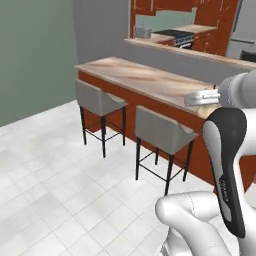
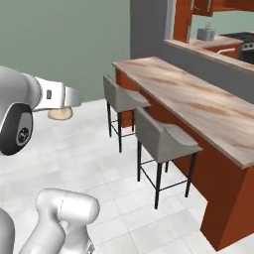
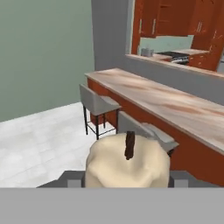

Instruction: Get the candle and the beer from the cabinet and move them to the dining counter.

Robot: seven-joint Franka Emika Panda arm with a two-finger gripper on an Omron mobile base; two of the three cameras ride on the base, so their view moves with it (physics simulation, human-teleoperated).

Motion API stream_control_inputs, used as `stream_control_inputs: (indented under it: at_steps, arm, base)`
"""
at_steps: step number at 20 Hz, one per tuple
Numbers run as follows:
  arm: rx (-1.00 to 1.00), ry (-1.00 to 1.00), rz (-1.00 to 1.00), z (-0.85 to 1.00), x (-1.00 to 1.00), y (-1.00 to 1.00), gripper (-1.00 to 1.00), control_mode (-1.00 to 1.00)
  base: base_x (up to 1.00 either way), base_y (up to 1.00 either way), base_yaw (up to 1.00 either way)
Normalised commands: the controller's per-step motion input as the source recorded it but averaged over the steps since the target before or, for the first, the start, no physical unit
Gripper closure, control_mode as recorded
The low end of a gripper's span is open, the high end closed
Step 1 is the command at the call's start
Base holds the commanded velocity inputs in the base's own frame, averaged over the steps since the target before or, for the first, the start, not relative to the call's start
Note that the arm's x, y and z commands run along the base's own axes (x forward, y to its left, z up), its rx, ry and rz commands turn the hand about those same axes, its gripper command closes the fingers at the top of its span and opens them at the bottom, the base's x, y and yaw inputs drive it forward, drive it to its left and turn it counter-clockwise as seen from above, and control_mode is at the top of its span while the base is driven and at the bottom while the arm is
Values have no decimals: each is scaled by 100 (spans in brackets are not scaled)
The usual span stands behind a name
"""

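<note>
Since the candle (image 3: 127, 166) sits low in the hand view's centre, clamped in your end effector (image 3: 126, 183), treat it as light, lumpy wax that dents: hold its wide body, squeeze gently. Ahead, at right, the dining desk (image 3: 175, 105) waits above two stools (image 3: 99, 105).

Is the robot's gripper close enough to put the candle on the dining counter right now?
Probably not yet. The gripper holds the candle out over the floor, and two stools stand between it and the dining counter. The slab itself looks bare.
</note>
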Motion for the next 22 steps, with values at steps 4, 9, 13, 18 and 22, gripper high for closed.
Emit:
stream_control_inputs:
  at_steps: [4,9,13,18,22]
  arm:
    - [0,0,0,0,0,0,100,100]
    - [0,0,0,0,0,0,100,100]
    - [0,0,0,0,0,0,100,100]
    - [0,0,0,0,0,0,100,100]
    - [0,0,0,0,0,0,100,100]
  base:
    - [100,98,-57]
    - [100,98,-56]
    - [100,98,-56]
    - [96,100,-56]
    - [92,99,-55]
